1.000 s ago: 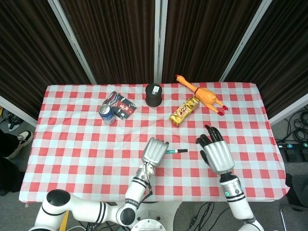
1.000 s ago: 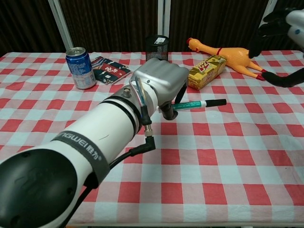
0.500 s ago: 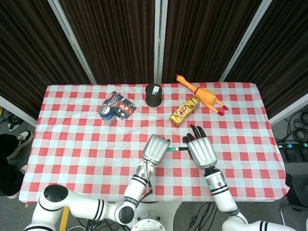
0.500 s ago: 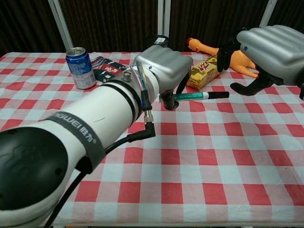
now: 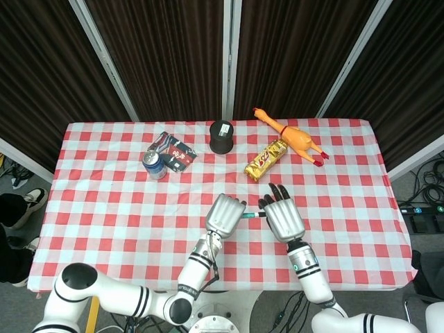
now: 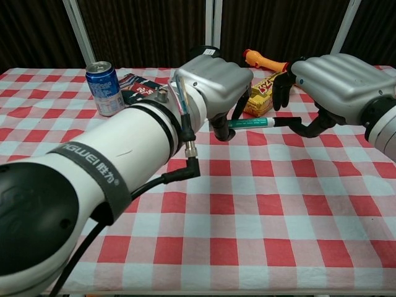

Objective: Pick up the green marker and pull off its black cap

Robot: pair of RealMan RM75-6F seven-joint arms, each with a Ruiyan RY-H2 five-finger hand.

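The left hand [image 6: 213, 83] grips the lifted green marker [image 6: 250, 124]; the right hand [image 6: 337, 83], fingers apart, seems just around the cap [image 6: 284, 122], which is not yet pulled off.

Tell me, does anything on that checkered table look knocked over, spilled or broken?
Nothing stands out. The blue can stands upright, the black mesh cup upside down; the rubber chicken, gold candy bar and packet simply lie flat. The left hand holds the green marker level, with the right hand at its cap end.
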